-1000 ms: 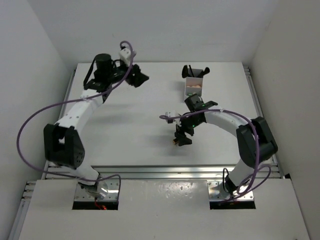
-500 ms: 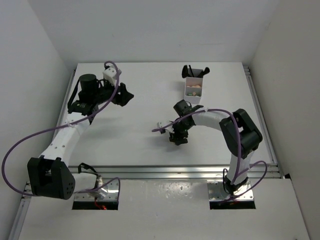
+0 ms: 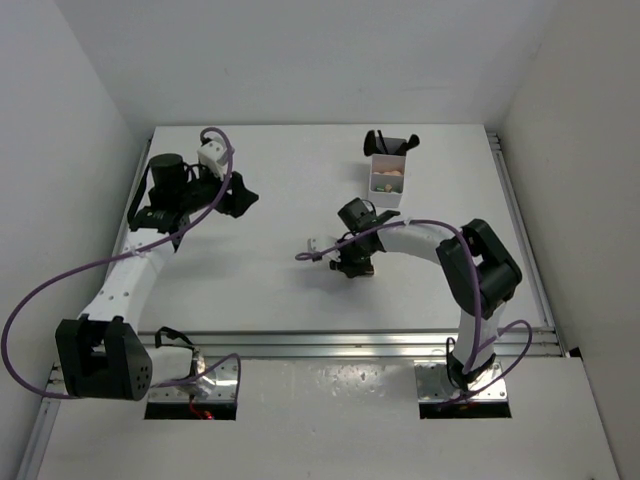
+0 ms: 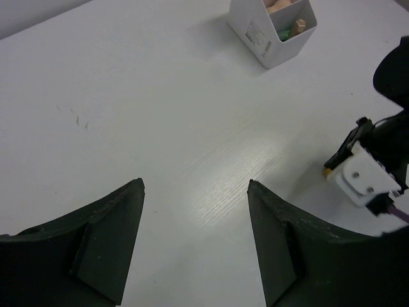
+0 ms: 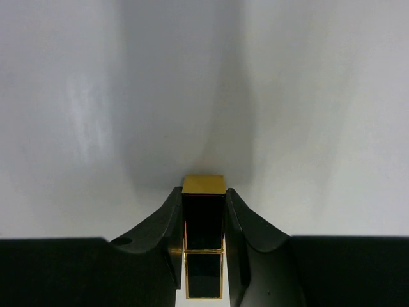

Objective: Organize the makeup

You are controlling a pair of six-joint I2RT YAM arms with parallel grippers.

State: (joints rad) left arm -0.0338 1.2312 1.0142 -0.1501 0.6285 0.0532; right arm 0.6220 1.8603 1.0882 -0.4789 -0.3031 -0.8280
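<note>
**A:** What was happening on the left?

**B:** The left arm's black fingers [image 4: 105,249] stood wide apart over the bare white table [image 3: 270,290]. They held nothing and were well apart from the makeup.

**A:** And toward the middle?

**B:** The right arm's fingers [image 5: 160,236] were clamped on the gold-and-black square lipstick [image 5: 204,217], one pad on each flat side. Its gold end poked out past the tips. It sat low over the table, but I couldn't tell whether it touched.

**A:** Where did it belong?

**B:** In the white compartmented plastic box [image 3: 385,180], which stood near those fingers, to the right and farther back. Peach sponges [image 4: 280,6] lay in one compartment and black brushes [image 3: 385,143] stood in the rear one.

**A:** How would you have done the step well?

**B:** I'd have kept the squeeze firm, because that smooth case looked likely to slide out lengthwise. Then I'd have lifted clear before swinging right and come down from above a compartment with room. The fingers should have parted only once the case was below the rim. The box looked light, so a nudge could have tipped it
</note>
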